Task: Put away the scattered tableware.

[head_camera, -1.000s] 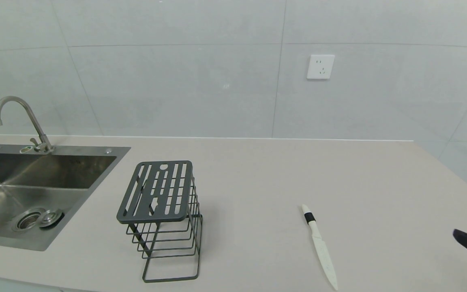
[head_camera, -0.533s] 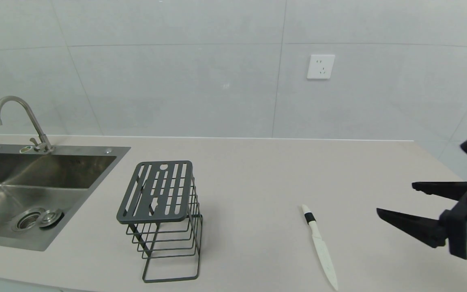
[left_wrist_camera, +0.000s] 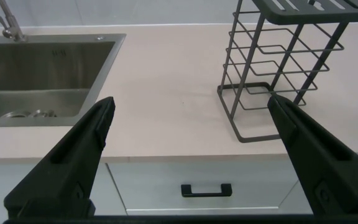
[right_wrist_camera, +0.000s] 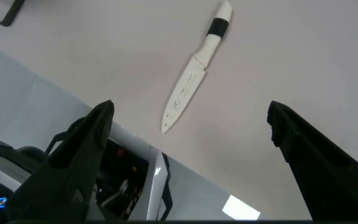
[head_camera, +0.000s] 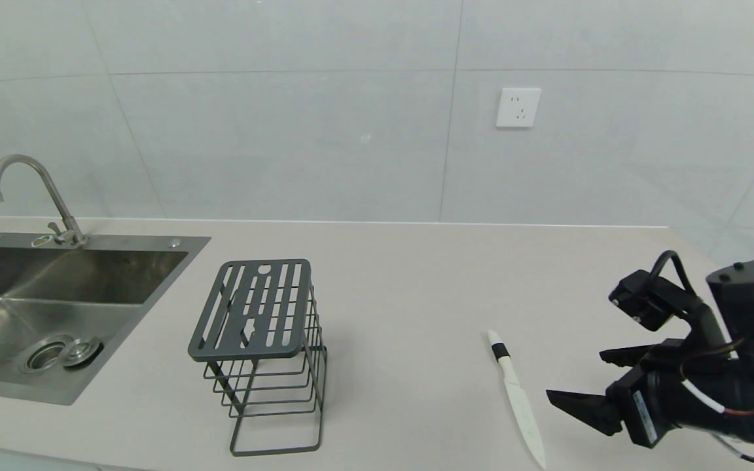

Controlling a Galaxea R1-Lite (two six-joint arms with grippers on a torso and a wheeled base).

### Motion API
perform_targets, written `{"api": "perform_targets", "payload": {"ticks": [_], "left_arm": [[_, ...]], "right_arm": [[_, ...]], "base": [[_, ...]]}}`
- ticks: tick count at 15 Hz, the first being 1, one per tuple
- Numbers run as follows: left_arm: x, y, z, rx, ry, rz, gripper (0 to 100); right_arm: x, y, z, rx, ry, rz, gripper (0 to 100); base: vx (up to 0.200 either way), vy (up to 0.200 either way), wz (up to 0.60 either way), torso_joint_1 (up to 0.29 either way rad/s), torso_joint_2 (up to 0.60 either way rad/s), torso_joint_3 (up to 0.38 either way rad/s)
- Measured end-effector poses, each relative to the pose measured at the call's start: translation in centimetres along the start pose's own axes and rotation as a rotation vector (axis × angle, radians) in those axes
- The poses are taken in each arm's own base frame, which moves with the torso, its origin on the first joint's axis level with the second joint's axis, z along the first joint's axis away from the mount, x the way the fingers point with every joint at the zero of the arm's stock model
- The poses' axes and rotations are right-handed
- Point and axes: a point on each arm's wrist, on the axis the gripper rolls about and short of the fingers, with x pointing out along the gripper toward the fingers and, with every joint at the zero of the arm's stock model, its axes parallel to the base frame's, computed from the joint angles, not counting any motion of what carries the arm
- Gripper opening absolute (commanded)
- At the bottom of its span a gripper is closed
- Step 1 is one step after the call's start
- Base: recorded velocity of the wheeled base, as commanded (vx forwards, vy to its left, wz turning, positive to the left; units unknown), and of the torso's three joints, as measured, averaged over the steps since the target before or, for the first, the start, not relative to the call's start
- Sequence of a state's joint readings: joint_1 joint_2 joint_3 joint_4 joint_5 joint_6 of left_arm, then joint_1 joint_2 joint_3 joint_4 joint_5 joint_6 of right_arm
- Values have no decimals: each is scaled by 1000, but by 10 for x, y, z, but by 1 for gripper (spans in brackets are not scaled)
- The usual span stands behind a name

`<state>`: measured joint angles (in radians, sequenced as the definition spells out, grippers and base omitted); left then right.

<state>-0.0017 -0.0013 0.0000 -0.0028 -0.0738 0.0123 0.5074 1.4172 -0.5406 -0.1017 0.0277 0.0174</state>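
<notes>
A white knife (head_camera: 515, 394) with a black band on its handle lies flat on the beige counter (head_camera: 416, 294), blade toward the front edge; in the right wrist view the knife (right_wrist_camera: 196, 67) lies between the spread fingers. A dark wire rack (head_camera: 259, 347) with a slotted top stands left of centre; the rack (left_wrist_camera: 288, 68) also shows in the left wrist view. My right gripper (head_camera: 586, 379) hovers open just right of the knife, empty. My left gripper (left_wrist_camera: 191, 155) is open and empty, off the counter's front edge by the sink.
A steel sink (head_camera: 17, 327) with a curved tap (head_camera: 30, 190) takes up the counter's left end. A wall socket (head_camera: 518, 108) sits on the tiled wall. Below the counter's front edge is a drawer handle (left_wrist_camera: 206, 189).
My right arm has come in from the right edge and moved left and down toward the knife, fingers open throughout. The knife and the rack have stayed put.
</notes>
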Motion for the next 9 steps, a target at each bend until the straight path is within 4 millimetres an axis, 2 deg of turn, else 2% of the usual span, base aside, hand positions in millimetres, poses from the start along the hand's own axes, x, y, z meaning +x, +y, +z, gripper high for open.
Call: {"api": "perform_targets", "payload": {"ticks": [9], "left_arm": [[0, 0, 0, 3, 0, -1, 100]], "right_arm": [[51, 4, -5, -9, 176, 10, 100]], "base": [[0, 0, 0, 0, 0, 0]]}}
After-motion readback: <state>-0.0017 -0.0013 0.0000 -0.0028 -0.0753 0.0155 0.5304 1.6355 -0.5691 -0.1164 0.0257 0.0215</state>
